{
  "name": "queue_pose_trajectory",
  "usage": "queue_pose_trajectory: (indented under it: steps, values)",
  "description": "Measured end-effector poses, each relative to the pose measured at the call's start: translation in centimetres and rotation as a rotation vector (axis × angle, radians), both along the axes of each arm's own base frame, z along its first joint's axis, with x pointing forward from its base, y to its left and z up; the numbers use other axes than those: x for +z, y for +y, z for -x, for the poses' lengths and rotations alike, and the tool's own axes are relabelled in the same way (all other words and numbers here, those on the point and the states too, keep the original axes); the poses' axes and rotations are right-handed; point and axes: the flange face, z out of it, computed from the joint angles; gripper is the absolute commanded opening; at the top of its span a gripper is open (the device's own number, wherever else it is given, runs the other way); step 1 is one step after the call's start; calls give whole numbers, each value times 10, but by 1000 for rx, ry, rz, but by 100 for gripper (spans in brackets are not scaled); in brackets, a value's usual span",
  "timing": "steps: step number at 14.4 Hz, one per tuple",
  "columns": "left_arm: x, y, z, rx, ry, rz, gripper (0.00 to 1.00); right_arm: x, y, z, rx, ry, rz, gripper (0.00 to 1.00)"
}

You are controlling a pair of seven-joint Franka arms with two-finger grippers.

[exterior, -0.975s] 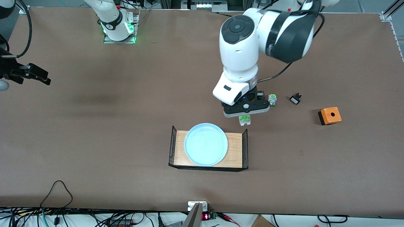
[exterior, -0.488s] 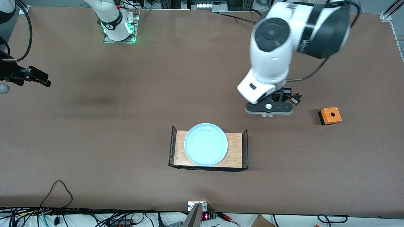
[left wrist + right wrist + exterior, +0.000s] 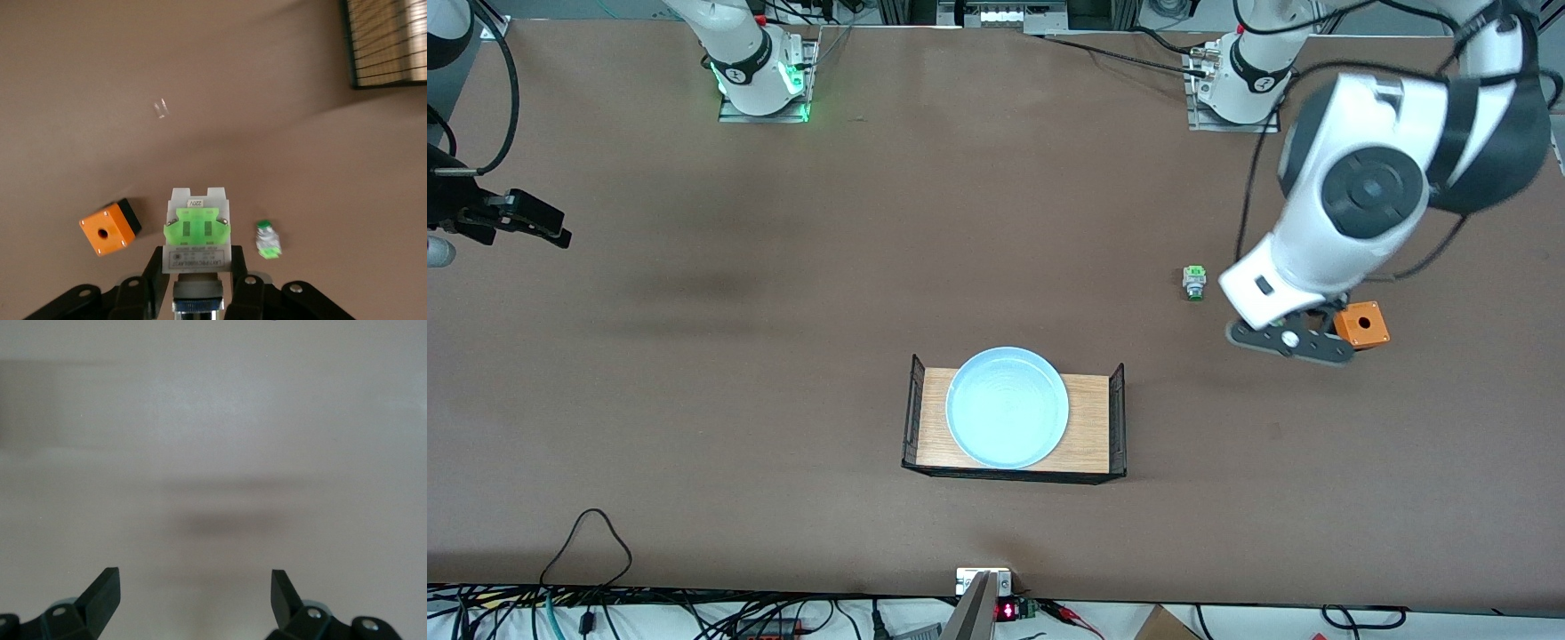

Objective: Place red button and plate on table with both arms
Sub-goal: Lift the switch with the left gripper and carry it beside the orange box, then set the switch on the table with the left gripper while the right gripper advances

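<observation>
The red button (image 3: 197,235) is pinched in the left pincer (image 3: 197,283), carried in the air over the surface (image 3: 783,293) beside the orange box (image 3: 1360,324); only its white body and green block are visible, the cap being hidden between the fingers. Neither item is judged placed yet: the plate (image 3: 1007,407) is seen resting in the wooden tray (image 3: 1089,427), untouched. A green-capped switch (image 3: 1193,283) lies nearby. The right pincer (image 3: 195,590), spread and empty, waits over bare surface toward the right arm's end.
</observation>
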Motion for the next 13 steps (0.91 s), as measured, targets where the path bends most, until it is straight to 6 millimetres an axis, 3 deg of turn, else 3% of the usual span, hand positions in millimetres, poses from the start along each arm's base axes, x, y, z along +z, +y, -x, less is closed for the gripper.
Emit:
queue_pose_trajectory:
  steps: [3,11,13]
  values:
    - [-57,41,-5,-2,-22,27,29,0,0,0,0,-1,0,100]
    - [-171,71,1,-56,-144,59,30,-8,0,-2,2,25,-1,100]
    - [-191,73,1,-101,-121,54,30,-12,1,-3,2,34,-10,100]
